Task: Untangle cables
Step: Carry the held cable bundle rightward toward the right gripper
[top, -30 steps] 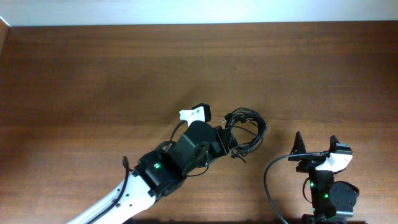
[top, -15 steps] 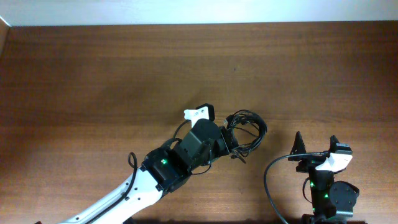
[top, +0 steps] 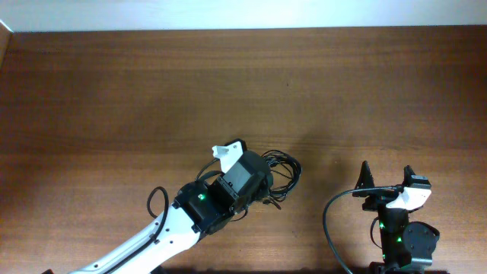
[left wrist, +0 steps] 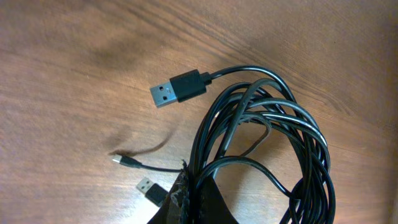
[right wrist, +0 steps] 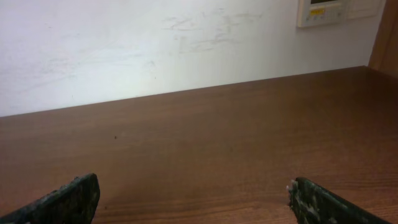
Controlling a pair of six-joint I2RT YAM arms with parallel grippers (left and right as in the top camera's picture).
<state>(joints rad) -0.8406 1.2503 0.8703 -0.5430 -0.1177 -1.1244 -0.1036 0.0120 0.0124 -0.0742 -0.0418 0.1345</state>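
The cables [top: 281,173] are a clump of thin black cords in loops, just right of my left gripper [top: 262,186] near the table's front middle. In the left wrist view the cables [left wrist: 273,143] coil in several loops, with a large USB plug [left wrist: 177,88] lying free and two small plugs [left wrist: 151,190] beside the fingers. My left gripper [left wrist: 198,202] is shut on a strand of the cables. My right gripper [top: 386,183] is open and empty at the front right, well apart from the cables; its fingertips [right wrist: 193,199] frame bare table.
The brown wooden table [top: 152,91] spreads to the back and left. A white wall [right wrist: 155,43] rises behind the far edge. A thicker black arm cable [top: 335,221] loops beside the right arm's base.
My left gripper has pulled back to the left and toward the front, dragging the cable clump with it. The right arm has not moved.
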